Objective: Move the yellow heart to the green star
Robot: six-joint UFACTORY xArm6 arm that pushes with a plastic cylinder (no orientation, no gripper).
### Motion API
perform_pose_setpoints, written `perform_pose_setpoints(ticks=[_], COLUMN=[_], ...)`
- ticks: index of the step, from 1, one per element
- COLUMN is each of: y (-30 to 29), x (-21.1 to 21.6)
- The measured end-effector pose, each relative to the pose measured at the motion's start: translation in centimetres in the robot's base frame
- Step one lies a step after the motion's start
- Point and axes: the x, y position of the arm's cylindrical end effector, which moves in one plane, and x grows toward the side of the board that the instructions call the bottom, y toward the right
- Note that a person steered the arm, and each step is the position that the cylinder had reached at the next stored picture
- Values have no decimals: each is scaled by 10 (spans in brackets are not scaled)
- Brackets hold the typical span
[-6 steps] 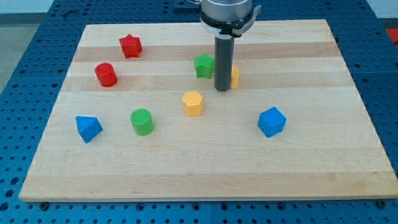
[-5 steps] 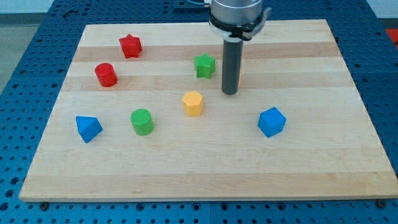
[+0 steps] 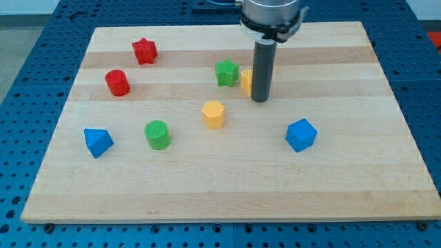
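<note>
Across to the view's right goes my tip, and now the yellow heart, earlier hidden behind the rod, shows on its left side. Left to right: green star, heart just beside it with a sliver of board between, then the tip touching or nearly touching the heart. No pincer here, only a bare rod. One short leftward nudge should close it.
</note>
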Motion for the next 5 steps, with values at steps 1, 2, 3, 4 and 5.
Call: perform_pose_setpoints(ticks=[1,2,3,4,5], y=[-2,-3,-6,4,49], x=[-1,-5,-12,-10,-9])
